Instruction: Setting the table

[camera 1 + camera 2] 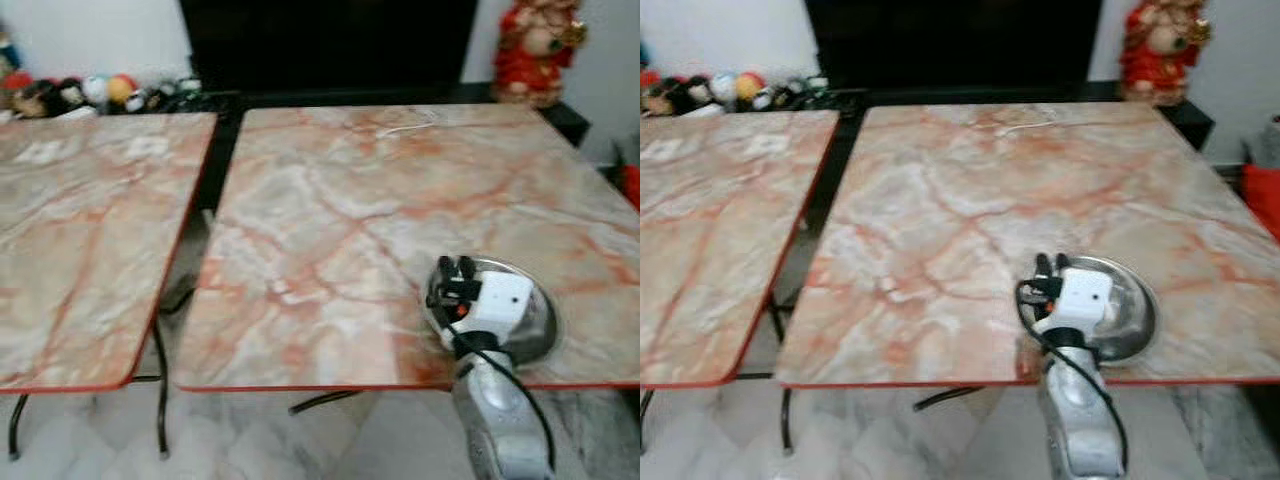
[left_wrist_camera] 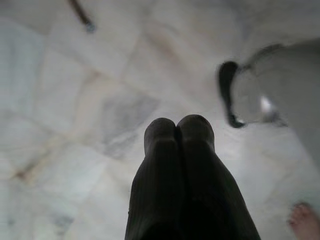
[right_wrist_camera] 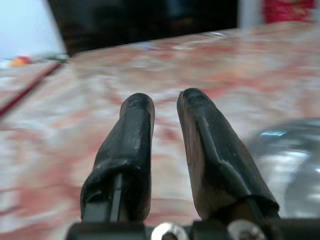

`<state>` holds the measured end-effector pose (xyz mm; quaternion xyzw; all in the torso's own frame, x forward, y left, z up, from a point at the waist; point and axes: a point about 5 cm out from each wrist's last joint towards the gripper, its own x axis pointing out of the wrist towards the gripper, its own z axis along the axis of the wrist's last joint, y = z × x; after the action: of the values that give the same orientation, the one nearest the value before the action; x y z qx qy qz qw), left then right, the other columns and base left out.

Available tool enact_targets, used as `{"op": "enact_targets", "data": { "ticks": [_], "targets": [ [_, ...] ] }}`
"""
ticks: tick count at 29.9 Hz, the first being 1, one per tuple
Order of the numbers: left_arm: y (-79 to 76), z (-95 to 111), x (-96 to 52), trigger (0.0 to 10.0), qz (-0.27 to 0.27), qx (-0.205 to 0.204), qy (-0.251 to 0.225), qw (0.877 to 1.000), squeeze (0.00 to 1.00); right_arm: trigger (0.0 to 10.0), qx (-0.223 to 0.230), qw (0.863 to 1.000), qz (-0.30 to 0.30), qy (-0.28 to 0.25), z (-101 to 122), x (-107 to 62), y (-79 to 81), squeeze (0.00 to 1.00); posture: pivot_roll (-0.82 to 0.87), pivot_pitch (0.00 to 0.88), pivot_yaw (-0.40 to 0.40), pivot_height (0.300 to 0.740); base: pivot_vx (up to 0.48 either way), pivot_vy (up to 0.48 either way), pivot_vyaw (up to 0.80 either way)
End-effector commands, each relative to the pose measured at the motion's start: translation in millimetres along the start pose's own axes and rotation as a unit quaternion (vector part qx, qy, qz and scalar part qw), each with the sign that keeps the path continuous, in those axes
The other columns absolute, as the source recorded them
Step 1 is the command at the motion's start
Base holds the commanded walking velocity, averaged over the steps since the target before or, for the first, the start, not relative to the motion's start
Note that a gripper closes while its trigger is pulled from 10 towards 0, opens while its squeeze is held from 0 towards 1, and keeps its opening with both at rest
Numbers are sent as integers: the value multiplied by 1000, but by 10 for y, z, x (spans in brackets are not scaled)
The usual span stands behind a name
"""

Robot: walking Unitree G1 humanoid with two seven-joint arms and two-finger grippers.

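You had soft, even daylight; the tabletop (image 1: 330, 220) looked slightly blurred, glare sat on the plate (image 1: 535, 320), and the floor (image 2: 75, 125) was washed-out and unfocused.

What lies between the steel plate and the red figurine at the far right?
In the left eye view, only bare marble tabletop stretches from the steel plate toward the red figurine; nothing stands on it there.

No lettering, label, brand or number can be read anywhere around the pink-veined marble-patterned table (image 1: 330, 220).
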<state>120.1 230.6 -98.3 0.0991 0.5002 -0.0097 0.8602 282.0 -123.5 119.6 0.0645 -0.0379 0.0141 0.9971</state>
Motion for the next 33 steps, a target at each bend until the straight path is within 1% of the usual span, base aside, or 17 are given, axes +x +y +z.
{"op": "enact_targets", "data": {
  "ticks": [1, 4, 7, 9, 14, 18, 23, 26, 31, 33],
  "targets": [
    [14, 34, 8, 10000, 2, 0, -2, 1000, 0, 10000, 4, 1000, -6, -6, 26, -4, -24, 0, 2, 0, 39, 740, 0, 480, 0],
    [16, 29, 7, 10000, 2, 2, -1, 1000, 0, 10000, 16, 1000, 0, -8, 31, 6, 21, 0, 5, 0, 41, 740, 0, 480, 0],
    [17, 30, 6, 10000, 2, 4, -2, 1000, 0, 10000, 0, 1000, 13, -15, 48, 16, 53, 0, 10, 0, 40, 740, 0, 480, 0],
    [17, 30, 6, 10000, 3, 6, -4, 1000, 0, 10000, -12, 999, 23, -19, 64, 27, 65, 0, 14, 0, 35, 740, 0, 480, 800],
    [8, 30, 6, 10000, 2, 5, -4, 1000, 0, 10000, -12, 999, 29, -19, 73, 69, 38, 0, 22, 0, 24, 740, 0, 480, 729],
    [-2, 31, 8, 10000, 2, 2, -4, 1000, 0, 10000, -6, 999, 27, -19, 85, 134, 22, 0, 26, 0, 21, 740, 0, 480, 0],
    [-6, 26, 8, 10000, 1, 3, -2, 1000, 0, 10000, -1, 999, 30, -21, 84, 145, 55, 0, 27, 0, 24, 740, 0, 480, 0],
    [-8, 17, 6, 10000, 2, 2, -1, 1000, 0, 10000, 4, 999, 38, -20, 82, 164, 108, 0, 30, 0, 23, 740, 0, 480, 0],
    [-9, 10, 4, 10000, 3, 1, -1, 1000, 0, 10000, -5, 998, 55, -19, 81, 166, 176, 0, 33, 0, 20, 740, 0, 480, 0],
    [-8, 9, 4, 10000, 3, 1, -1, 1000, 0, 10000, -16, 997, 67, -23, 88, 160, 200, 0, 33, 0, 20, 740, 0, 480, 709]
  ]
}}
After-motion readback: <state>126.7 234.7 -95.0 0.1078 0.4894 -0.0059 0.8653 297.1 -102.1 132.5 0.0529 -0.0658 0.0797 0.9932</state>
